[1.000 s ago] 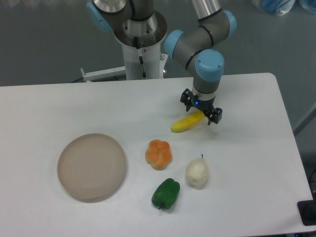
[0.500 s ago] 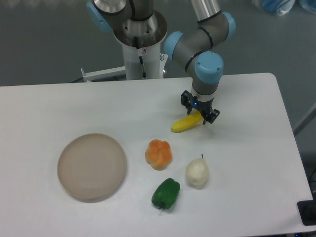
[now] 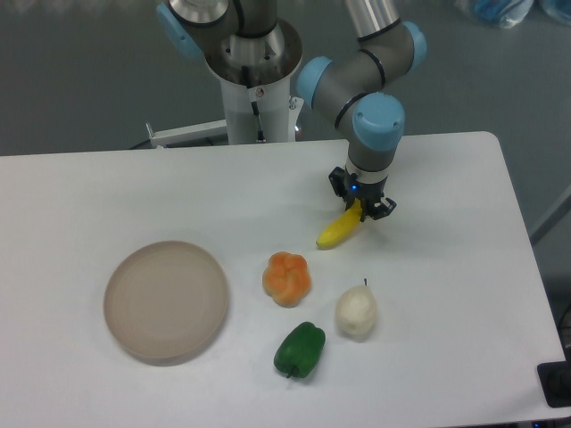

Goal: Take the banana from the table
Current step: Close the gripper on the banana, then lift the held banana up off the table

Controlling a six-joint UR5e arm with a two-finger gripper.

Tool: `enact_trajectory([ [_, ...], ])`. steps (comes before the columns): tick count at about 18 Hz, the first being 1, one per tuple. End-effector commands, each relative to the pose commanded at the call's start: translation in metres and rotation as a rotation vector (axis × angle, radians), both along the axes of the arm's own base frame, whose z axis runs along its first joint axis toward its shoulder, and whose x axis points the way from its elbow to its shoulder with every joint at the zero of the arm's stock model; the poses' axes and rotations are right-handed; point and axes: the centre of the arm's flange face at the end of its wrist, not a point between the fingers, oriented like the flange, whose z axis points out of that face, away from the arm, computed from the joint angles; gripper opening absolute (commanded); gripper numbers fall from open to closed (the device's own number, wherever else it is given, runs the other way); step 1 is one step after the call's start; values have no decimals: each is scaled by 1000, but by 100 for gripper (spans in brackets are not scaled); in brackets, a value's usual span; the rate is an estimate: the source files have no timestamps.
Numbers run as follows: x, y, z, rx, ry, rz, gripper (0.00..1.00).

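Observation:
The yellow banana lies on the white table, right of centre, slanting down to the left. My gripper points straight down over its upper right end, and its black fingers are shut on that end. The banana's left tip looks still near the tabletop; I cannot tell whether it touches.
An orange lobed fruit, a whitish pear and a green pepper sit in front of the banana. A round beige plate lies at the left. The robot's base stands behind the table's far edge.
The fingers have closed from a wide stance onto the banana's right end. The banana has swung to a steeper slant, its left tip moving right.

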Motion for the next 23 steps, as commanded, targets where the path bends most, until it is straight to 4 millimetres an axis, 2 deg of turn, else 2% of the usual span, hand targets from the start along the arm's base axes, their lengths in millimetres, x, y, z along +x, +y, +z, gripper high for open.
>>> enact_trajectory([
  [3, -11, 19, 42, 57, 64, -14, 21],
  [5, -25, 33, 73, 92, 104, -16, 21],
  [8, -41, 64, 121, 158, 186, -42, 21],
  [10, -56, 91, 137, 189, 221, -50, 21],
  [13, -64, 121, 143, 199, 230, -72, 21],
  [14, -64, 124, 146, 206, 235, -74, 21],
  [23, -66, 128, 149, 213, 241, -77, 22],
])
